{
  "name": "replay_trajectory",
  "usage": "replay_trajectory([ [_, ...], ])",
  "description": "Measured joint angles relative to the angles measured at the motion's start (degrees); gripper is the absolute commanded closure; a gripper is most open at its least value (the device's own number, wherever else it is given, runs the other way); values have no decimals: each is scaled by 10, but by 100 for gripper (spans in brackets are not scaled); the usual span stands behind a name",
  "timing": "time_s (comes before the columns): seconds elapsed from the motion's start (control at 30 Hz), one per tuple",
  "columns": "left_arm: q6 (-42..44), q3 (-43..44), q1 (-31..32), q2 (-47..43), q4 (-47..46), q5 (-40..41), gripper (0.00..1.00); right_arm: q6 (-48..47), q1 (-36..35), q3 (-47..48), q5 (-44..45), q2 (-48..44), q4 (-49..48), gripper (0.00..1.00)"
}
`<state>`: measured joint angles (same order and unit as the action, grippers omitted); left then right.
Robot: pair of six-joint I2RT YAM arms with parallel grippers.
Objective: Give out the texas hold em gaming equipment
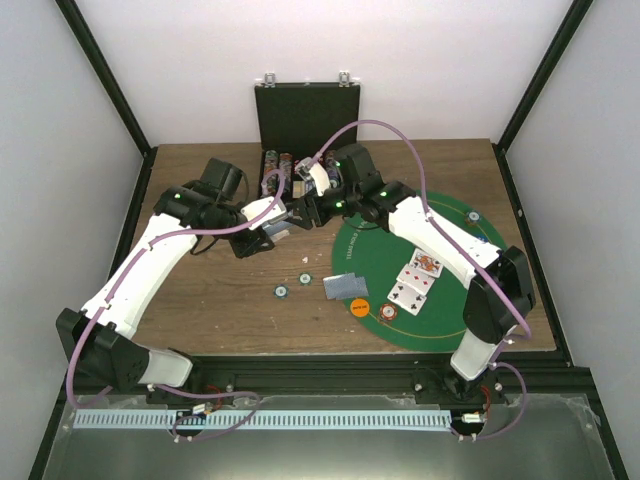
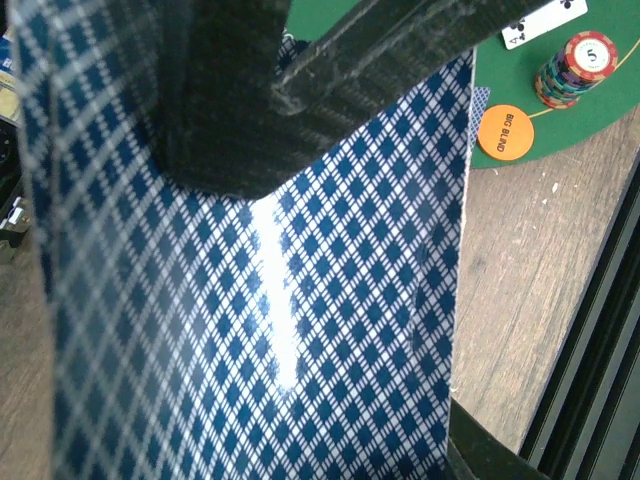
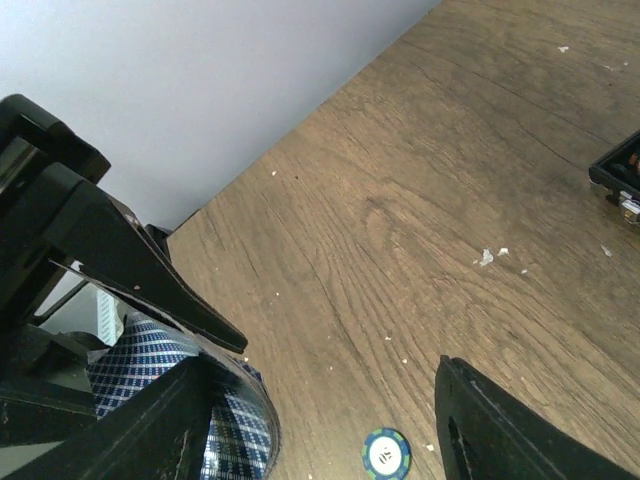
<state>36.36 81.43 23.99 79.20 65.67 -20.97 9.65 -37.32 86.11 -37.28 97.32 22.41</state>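
While the deck (image 2: 300, 330) hangs just off the mat's (image 1: 470, 215) far-left rim, the left gripper (image 1: 272, 222) has it held between its fingers, jaws only part shut. Its wrist view shows one finger (image 2: 240, 90) lying across the top card, with the deck's long axis running straight out from it. And look at the right gripper (image 1: 308, 205): nose to nose with the left, fingers well apart, nothing between them. That's the relation that matters. From the right wrist the deck sits low and off to one side, beside a finger rather than in the gap, so it isn't lined up for a pull yet. The right arm is the free one, so I'd say it takes a card and carries it onto the mat, where face-up cards (image 1: 420, 275) and a chip stack (image 1: 388, 314) lie.
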Motion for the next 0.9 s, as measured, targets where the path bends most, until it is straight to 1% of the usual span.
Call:
replay_trajectory([
  [0.2,-1,0,0,0,1,3,65,-10,0,4,-2,-3,20,52],
  [0.27,-1,0,0,0,1,2,65,-13,1,4,-13,-3,21,59],
  [0.33,-1,0,0,0,0,0,65,-15,2,4,-26,-4,22,68],
  [0.37,-1,0,0,0,1,-1,65,-15,3,4,-33,-4,23,78],
  [0.43,-1,0,0,0,0,-1,65,-19,4,4,-47,-6,24,88],
  [0.53,0,-1,0,0,1,-1,65,-21,4,4,-59,-12,25,94],
  [0.67,0,-1,0,0,0,-1,65,-21,5,4,-53,-31,27,99],
  [0.9,0,-1,1,0,0,-2,65,-26,7,5,-28,-48,46,99],
])
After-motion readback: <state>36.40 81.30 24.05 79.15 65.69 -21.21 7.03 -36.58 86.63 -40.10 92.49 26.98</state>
